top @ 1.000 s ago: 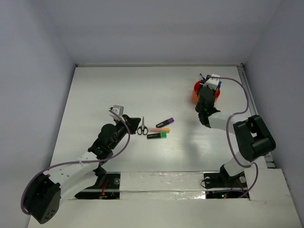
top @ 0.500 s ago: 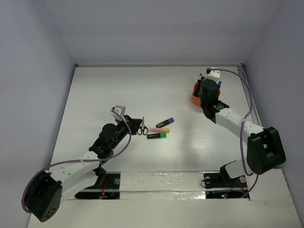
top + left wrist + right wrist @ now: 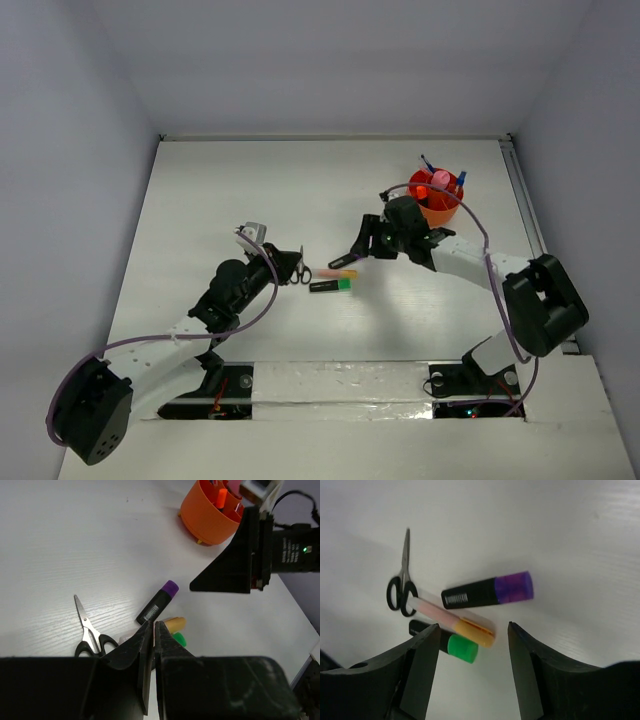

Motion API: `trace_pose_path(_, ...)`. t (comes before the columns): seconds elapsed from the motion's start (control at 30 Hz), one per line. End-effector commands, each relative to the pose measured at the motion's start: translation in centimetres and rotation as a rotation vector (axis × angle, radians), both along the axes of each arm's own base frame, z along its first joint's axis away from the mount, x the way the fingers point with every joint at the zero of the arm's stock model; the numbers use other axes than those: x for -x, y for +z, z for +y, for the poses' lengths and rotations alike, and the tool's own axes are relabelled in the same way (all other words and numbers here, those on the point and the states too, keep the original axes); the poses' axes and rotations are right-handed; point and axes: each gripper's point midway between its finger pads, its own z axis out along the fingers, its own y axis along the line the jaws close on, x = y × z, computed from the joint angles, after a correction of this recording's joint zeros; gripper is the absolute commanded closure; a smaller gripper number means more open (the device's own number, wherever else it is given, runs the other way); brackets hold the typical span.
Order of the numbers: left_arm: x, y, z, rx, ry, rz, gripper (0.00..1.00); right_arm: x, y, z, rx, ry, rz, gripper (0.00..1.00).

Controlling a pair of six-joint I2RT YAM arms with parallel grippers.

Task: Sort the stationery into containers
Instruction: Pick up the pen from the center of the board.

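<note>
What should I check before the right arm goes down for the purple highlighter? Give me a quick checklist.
1. Right gripper open: ok.
2. Purple highlighter lying flat, nothing on top: ok.
3. Aim: not ok. In the right wrist view the yellow-pink highlighter sits between the fingers, with the purple one beyond them.
4. Left gripper out of the way: cannot tell. It is shut and close by the scissors.
5. Orange cup upright: ok.
</note>
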Motion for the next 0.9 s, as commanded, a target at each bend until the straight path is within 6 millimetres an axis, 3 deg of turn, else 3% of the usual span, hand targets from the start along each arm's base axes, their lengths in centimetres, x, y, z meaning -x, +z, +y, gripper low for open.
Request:
trace_pose_path(0.0,-0.2,3.0,-0.8,0.061,-0.022,-0.075,0.97,2.2,-2.1,2.0,-0.087,0.048,0.132,0.37)
trace_pose_path(0.1,-0.1,3.1,-0.7,0.066,-0.022,-0.077,0.97,2.4,-3.8,3.0,-0.120,0.067,0.197,0.35)
trace_pose_path(0.23,-0.1,3.2,-0.6,0.064,-0.016,-0.081,0.97,1.2,-5.0,3.4,-0.118,0.043,0.195,0.35)
trace_pose_path(0.53,0.0,3.4,-0.7,0.064,-0.023,-0.088,0.97,-3.3,-6.4,3.4,-0.006,-0.025,0.136,0.41)
trace_pose_path(0.57,0.0,3.4,-0.6,0.063,-0.020,-0.089,0.97,-3.1,-7.5,3.1,0.027,-0.029,0.169,0.41)
trace_pose_path(0.63,-0.1,3.4,-0.5,0.061,-0.017,-0.087,0.97,-4.5,-7.1,3.4,0.050,-0.020,0.138,0.41)
trace_pose_path(0.7,0.0,3.5,-0.6,0.064,-0.023,-0.090,0.97,-4.9,-8.4,3.1,0.116,-0.005,0.155,0.41)
trace_pose_path(0.73,0.0,3.5,-0.6,0.064,-0.023,-0.090,0.97,-6.1,-7.5,3.6,0.117,0.003,0.131,0.41)
trace_pose_path(0.8,0.0,3.5,-0.5,0.064,-0.018,-0.091,0.97,-6.4,-8.2,3.2,0.174,0.015,0.145,0.41)
trace_pose_path(0.87,0.0,3.5,-0.6,0.063,-0.020,-0.089,0.97,-7.3,-7.6,3.3,0.206,0.023,0.134,0.42)
